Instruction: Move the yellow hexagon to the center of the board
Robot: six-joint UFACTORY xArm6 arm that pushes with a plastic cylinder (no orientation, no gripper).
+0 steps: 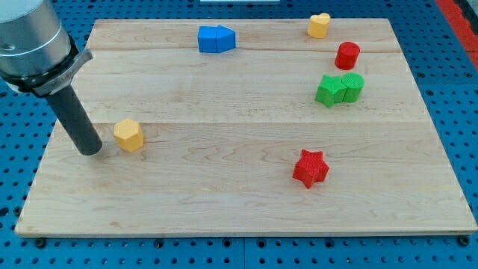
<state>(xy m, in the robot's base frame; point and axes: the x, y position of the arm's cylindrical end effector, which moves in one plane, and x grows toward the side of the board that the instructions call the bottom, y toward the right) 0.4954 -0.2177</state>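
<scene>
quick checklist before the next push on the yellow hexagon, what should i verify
1. My tip is on the view's left of the yellow hexagon, so a push goes toward the middle: ok.
2. Tip touching the hexagon: not ok, a small gap shows.
3. Hexagon already at the center of the board: not ok, it sits near the left edge.
4. Path rightward to the center free of blocks: ok; the red star lies lower right, the blue blocks near the top.
5. Tip in line with the hexagon's middle: cannot tell exactly.
</scene>
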